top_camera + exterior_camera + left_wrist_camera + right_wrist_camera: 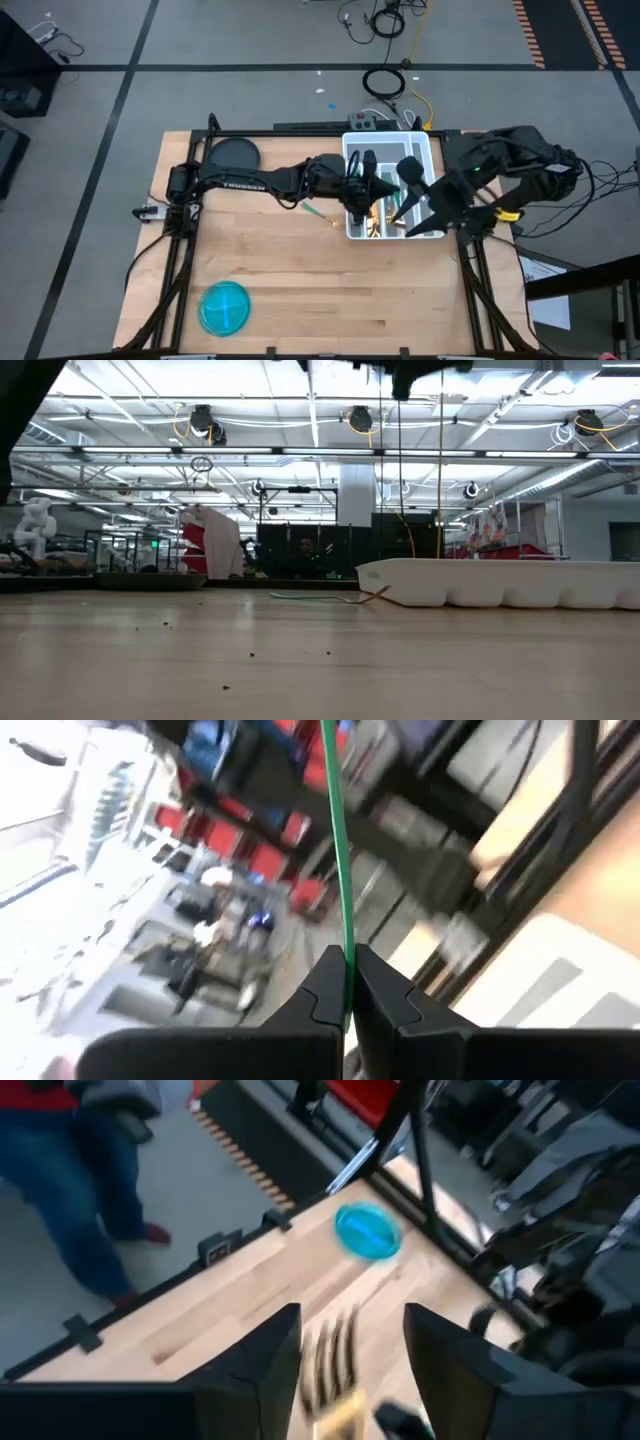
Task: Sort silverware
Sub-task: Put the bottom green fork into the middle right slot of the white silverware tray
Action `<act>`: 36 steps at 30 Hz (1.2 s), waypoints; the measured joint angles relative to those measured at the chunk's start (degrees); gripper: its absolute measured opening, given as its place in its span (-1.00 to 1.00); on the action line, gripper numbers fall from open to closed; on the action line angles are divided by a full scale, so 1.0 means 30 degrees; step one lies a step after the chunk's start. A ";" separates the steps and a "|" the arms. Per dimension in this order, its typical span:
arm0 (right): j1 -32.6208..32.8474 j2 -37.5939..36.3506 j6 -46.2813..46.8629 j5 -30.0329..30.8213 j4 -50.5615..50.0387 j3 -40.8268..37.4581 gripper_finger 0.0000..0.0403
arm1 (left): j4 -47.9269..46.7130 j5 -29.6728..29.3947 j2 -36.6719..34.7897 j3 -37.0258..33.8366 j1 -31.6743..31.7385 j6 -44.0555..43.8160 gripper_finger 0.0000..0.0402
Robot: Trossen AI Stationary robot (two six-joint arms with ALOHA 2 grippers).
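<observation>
The left gripper (378, 186) hangs over the tray (428, 150), at about 1 o'clock from the table's centre, and its fingers (318, 992) are pinched tight on a teal handle (336, 840) that stands straight out from between them. Holding the piece by its thin handle probably lets the gold head hang free to be lowered into a compartment.

The right gripper (418, 212) sits at the tray's 4 o'clock corner with its jaws spread, and a gold fork (335, 1365) lies between them in the right wrist view; whether the fingers touch it cannot be told.

More silverware (375, 222) lies in the tray's near end. One piece (322, 214) rests on the table (300, 280) just beside the tray at its 8 o'clock, not yet sorted. The bowl (225, 306) stands well apart at 7 o'clock.
</observation>
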 joint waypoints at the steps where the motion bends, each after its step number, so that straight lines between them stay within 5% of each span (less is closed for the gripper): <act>1: 0.0000 -0.0125 0.0094 0.0018 0.0214 0.0000 -0.14 | 0.0120 -0.0364 0.0216 0.0000 0.0141 0.0531 -0.96; 15: 0.0146 -0.1726 0.2019 0.2300 0.0571 0.0036 -0.15 | 0.0012 -0.4359 0.3508 -0.0029 0.2228 0.6452 -0.96; 36: 0.0146 -0.0764 0.5569 0.4039 0.1475 0.0029 -0.15 | 0.4461 -0.1155 0.6039 -0.0036 0.4410 1.2608 -0.96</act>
